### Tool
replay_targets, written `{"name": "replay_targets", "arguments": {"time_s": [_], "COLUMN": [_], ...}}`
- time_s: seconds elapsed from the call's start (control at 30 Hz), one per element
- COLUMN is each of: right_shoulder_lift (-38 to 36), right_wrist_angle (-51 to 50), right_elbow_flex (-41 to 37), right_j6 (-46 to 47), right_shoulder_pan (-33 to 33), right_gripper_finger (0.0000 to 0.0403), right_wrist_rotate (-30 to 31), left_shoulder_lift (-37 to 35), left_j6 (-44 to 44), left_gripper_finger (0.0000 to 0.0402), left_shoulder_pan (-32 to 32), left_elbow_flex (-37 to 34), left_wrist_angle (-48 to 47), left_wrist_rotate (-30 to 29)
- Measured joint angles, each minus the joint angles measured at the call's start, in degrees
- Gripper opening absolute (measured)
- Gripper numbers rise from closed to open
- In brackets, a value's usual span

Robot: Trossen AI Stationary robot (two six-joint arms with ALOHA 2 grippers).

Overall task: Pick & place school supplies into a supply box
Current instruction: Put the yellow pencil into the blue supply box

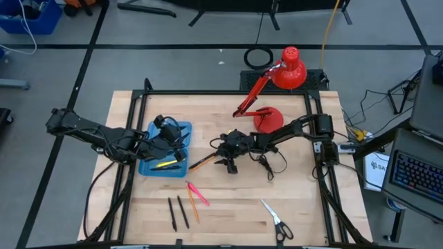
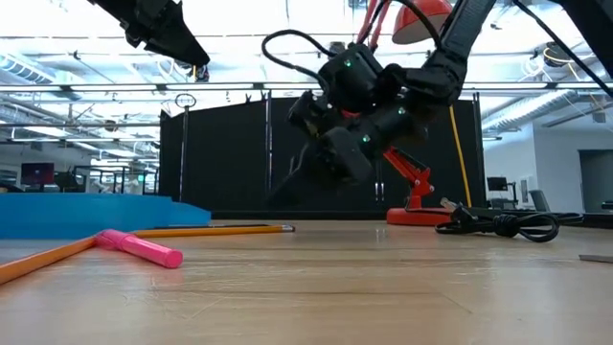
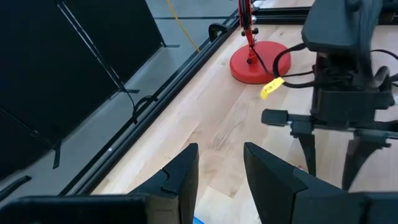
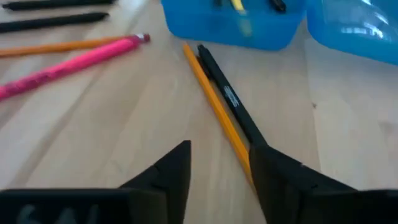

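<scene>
The blue supply box point(image 1: 166, 150) lies open left of the table's centre, with a yellow and a black supply inside point(image 1: 166, 164). My left gripper point(image 1: 176, 142) hovers open above the box, high up in the low view point(image 2: 182, 48). My right gripper point(image 1: 227, 164) hangs open above the table point(image 2: 287, 187). It stands just over the near ends of an orange pencil point(image 4: 214, 102) and a black pen point(image 4: 227, 96), which lie side by side flat on the wood next to the box point(image 4: 236, 25). A pink marker point(image 1: 196, 192), another orange pencil point(image 1: 192, 207), two black pens point(image 1: 177, 213) and scissors point(image 1: 277, 220) lie nearer the front edge.
A red desk lamp point(image 1: 287, 69) stands on its base point(image 1: 268, 119) at the table's far right. Its black cable point(image 1: 266, 162) lies coiled under the right arm. A black frame rail point(image 1: 138, 97) borders the table. Bare wood shows behind and to the right of the scissors.
</scene>
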Motion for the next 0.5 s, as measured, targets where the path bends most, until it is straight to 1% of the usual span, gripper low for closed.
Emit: {"name": "replay_targets", "arguments": {"time_s": [0.1,0.2,0.5], "right_shoulder_lift": [0.0,0.0,0.0], "right_wrist_angle": [0.8,1.1,13.9], "right_elbow_flex": [-0.5,-1.8,-8.2], "right_j6": [-1.3,-1.4,1.0], "right_shoulder_pan": [0.0,-0.4,-2.3], "right_gripper_finger": [0.0174,0.0179,0.018], "right_wrist_rotate": [0.4,1.8,1.7], "left_shoulder_lift": [0.0,0.0,0.0], "left_j6": [-0.1,-0.1,0.0], "left_gripper_finger": [0.0134,0.0134,0.0134], "left_shoulder_pan": [0.0,0.0,0.0], "left_elbow_flex": [0.0,0.0,0.0], "left_wrist_angle": [-0.1,-0.2,0.2], "left_wrist_rotate": [0.0,0.0,0.0]}}
